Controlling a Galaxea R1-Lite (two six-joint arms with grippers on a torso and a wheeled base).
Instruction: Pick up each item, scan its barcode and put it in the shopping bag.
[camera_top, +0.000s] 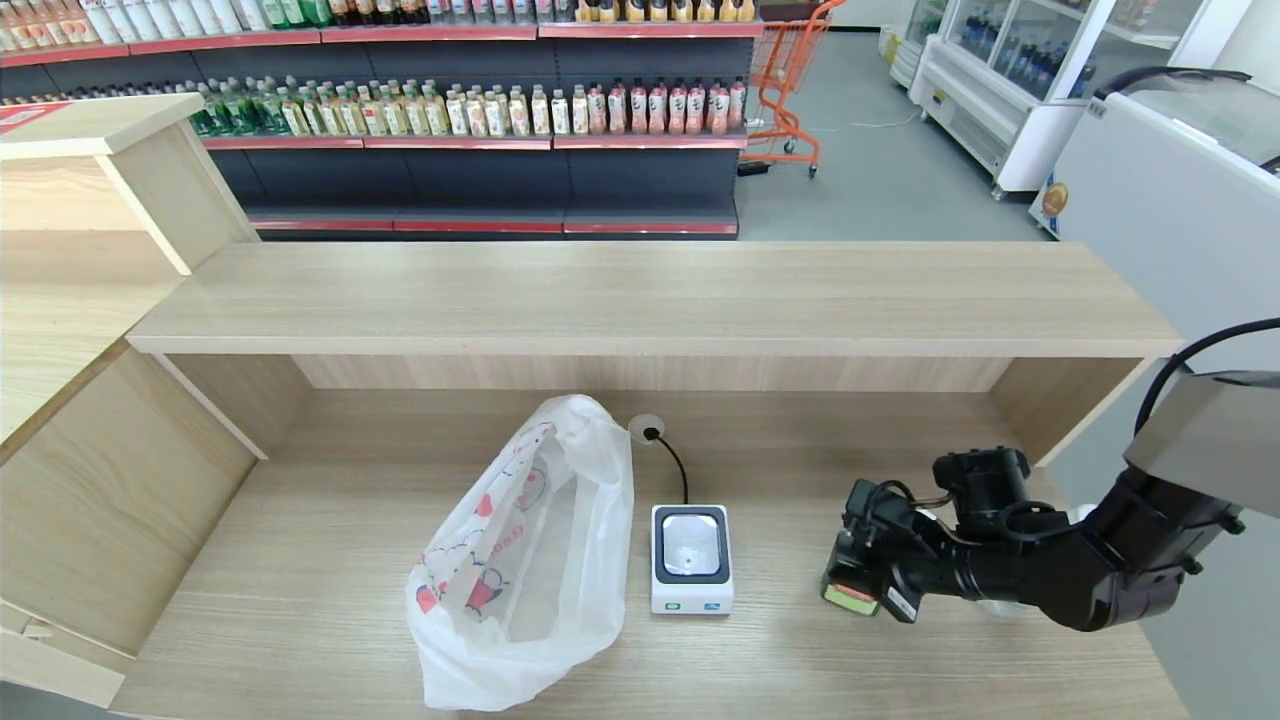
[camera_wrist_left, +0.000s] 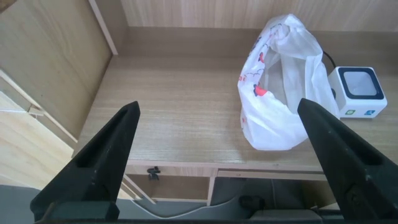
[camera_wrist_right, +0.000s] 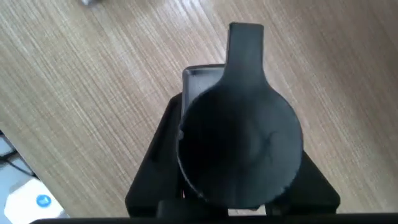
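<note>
Right claw (camera_top: 855, 570) is closing on a small item (camera_top: 850, 597) down at the counter (camera_top: 300, 600). The scanner (camera_top: 691, 557) is sitting near this claw, on its left. The shopping bag (camera_top: 520, 560) is lying just beyond the scanner, mouth open. Left claw (camera_wrist_left: 219, 107) is hovering with fingers spread wide, the bag ahead of it.

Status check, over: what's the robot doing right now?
Left gripper open, empty. Right gripper down at small item, right of barcode scanner. Shopping bag open, left of scanner.

Left tool (camera_wrist_left: 217, 104) has black wedge fingers (camera_wrist_left: 106, 155) — right arm (camera_top: 1100, 570) glossy black, grey upper link (camera_top: 1210, 440).
</note>
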